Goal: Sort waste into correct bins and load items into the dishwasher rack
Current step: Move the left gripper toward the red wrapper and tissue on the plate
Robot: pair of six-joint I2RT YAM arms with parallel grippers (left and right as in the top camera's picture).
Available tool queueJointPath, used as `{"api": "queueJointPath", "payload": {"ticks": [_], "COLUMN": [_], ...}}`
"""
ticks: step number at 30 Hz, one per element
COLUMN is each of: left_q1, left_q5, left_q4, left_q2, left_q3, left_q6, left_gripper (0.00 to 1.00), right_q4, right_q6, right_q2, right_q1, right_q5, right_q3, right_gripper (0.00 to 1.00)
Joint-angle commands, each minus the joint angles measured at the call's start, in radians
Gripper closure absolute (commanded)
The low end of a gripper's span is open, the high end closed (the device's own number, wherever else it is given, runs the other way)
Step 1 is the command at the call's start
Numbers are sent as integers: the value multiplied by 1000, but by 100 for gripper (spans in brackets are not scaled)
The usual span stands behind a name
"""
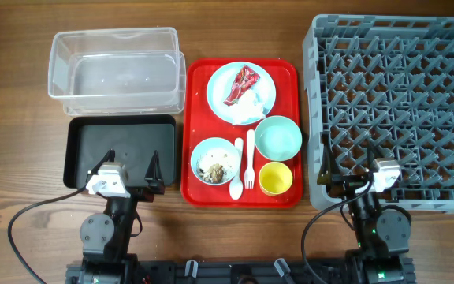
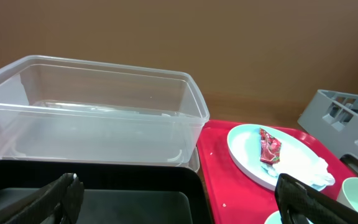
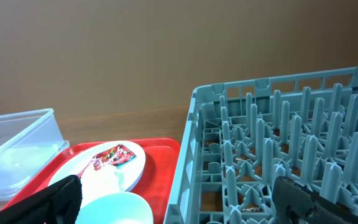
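Note:
A pale blue plate (image 1: 262,83) holds a red wrapper (image 1: 243,84) and white tissue (image 1: 251,106) on the red tray. A pale blue bowl (image 1: 215,160) holds food scraps. A mint bowl (image 1: 278,136), yellow cup (image 1: 275,178), fork (image 1: 250,158) and spoon (image 1: 236,180) lie beside it. The clear tub (image 1: 113,71) and black tray (image 1: 120,146) are at the left, the grey rack (image 1: 400,102) at the right. My left gripper (image 1: 130,167) (image 2: 182,202) is open over the black tray's near edge. My right gripper (image 1: 347,170) (image 3: 179,202) is open at the rack's near left corner.
The flat red tray (image 1: 195,95) sits between the bins and the rack. The wooden table (image 1: 14,158) shows at the left and far edges. Cables trail from both arm bases along the near edge.

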State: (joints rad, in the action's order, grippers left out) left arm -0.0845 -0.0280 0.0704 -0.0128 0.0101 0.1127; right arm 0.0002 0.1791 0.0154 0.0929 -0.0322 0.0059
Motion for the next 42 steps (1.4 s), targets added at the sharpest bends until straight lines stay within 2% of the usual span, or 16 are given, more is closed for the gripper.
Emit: {"api": "queueJointPath", "payload": {"ticks": [1, 32, 35, 39, 42], "left_q1": [3, 3, 3, 3, 3], "left_q5": [-20, -20, -19, -19, -20], "left_q4": [4, 2, -2, 32, 158], "left_q2": [6, 6, 6, 2, -64], "left_q3": [-5, -5, -5, 11, 105], "left_q6": [-16, -15, 5, 37, 93], "left_gripper": [0, 0, 0, 0, 0], "right_q4": [4, 9, 3, -59, -153], "right_q6": [7, 8, 68, 85, 86], "right_q2": [-4, -4, -2, 53, 150], "right_q1": [2, 1, 1, 1, 1], "right_q5": [9, 9, 8, 6, 6], "right_q3": [-1, -1, 2, 86, 216], "right_gripper": [0, 0, 0, 0, 0]}}
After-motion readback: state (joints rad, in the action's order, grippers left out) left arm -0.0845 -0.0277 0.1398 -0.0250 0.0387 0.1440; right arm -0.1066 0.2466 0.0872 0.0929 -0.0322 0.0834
